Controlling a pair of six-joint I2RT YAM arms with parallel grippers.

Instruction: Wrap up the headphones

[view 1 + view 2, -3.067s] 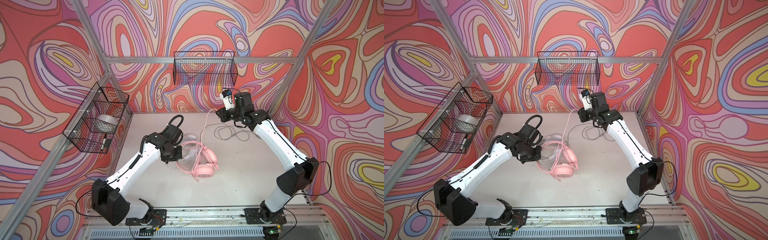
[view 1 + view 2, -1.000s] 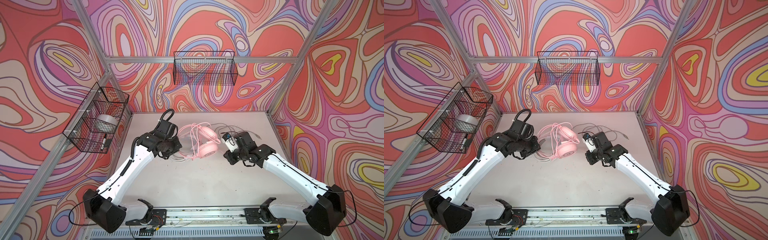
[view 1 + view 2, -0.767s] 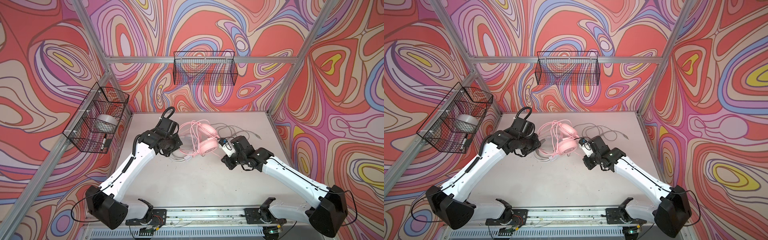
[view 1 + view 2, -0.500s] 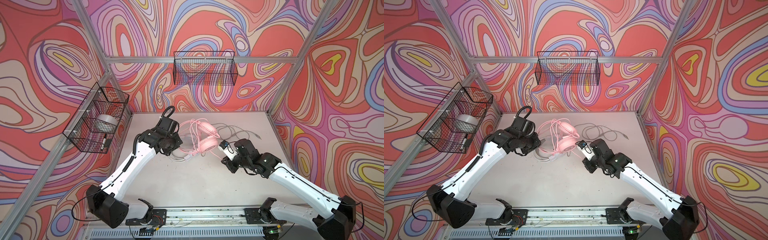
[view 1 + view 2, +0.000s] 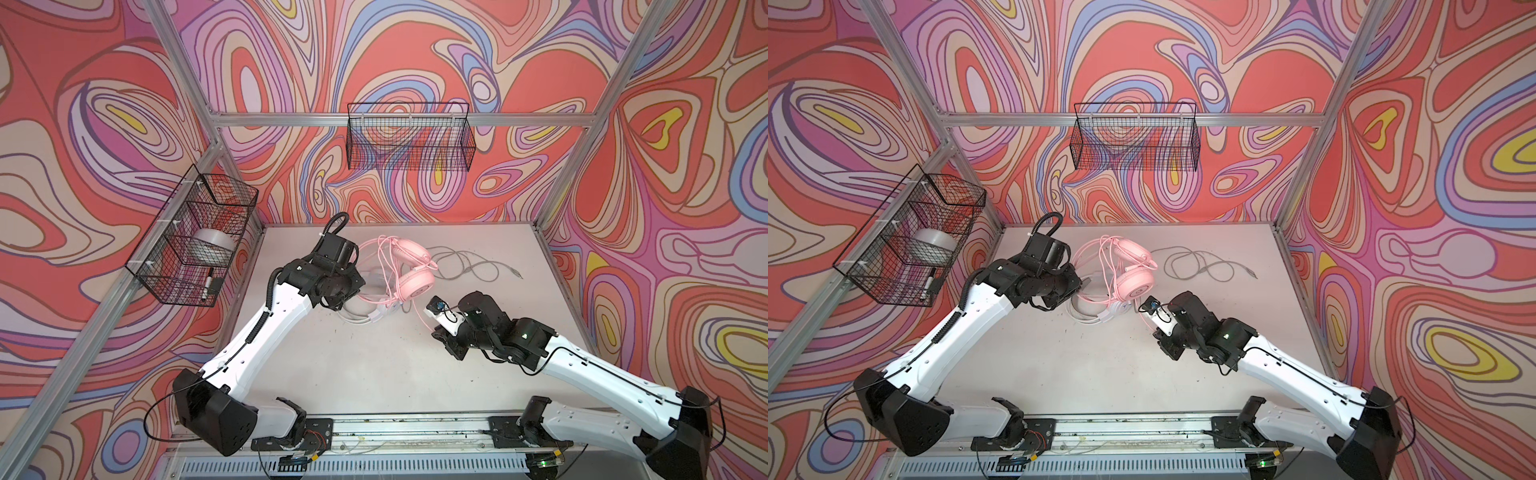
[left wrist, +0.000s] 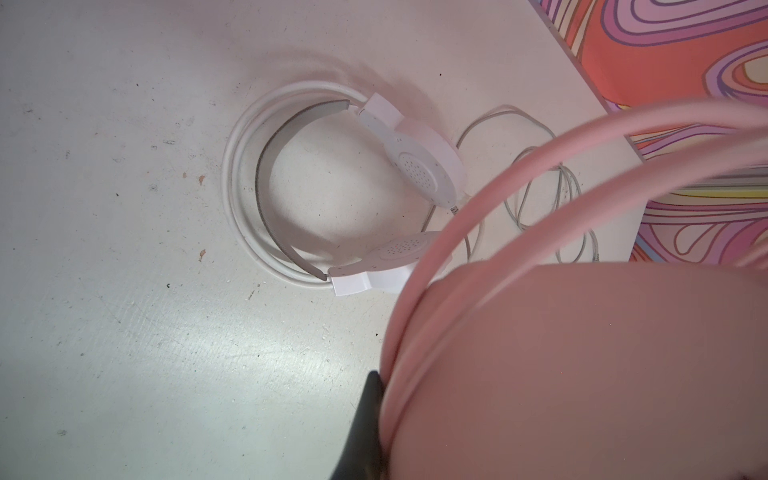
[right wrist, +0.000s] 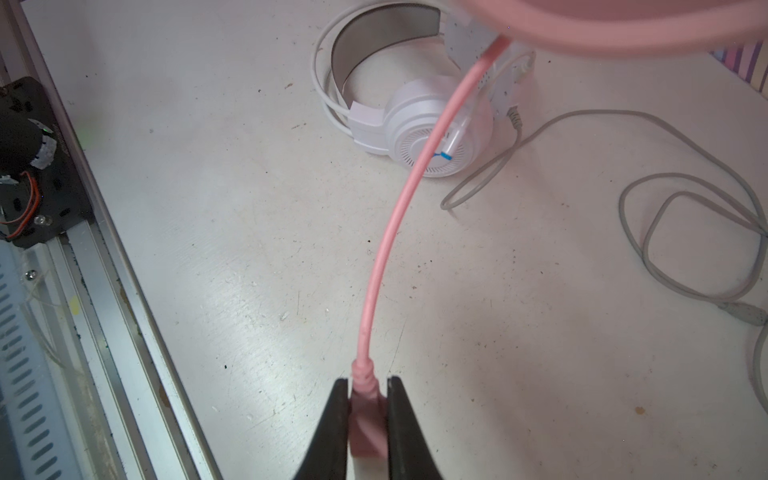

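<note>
Right jaws: drawn back toward the counter (image 5: 374, 365) front, pinched narrow on the plug (image 7: 365, 399) of the pink cable (image 7: 390, 232). Left jaws: clamped on the pink headset (image 5: 415, 284), held over the white headset (image 6: 419, 166). Hazard: overpulling could slide wound loops off or snag the white set.

The left arm (image 5: 282, 316) and the right arm (image 5: 598, 376) are showing white shells between black joints (image 5: 517, 338), thin black cables (image 5: 248, 337) are running along them, and a ribbed black hose (image 5: 336, 219) is looping over the left wrist (image 5: 328, 282).
</note>
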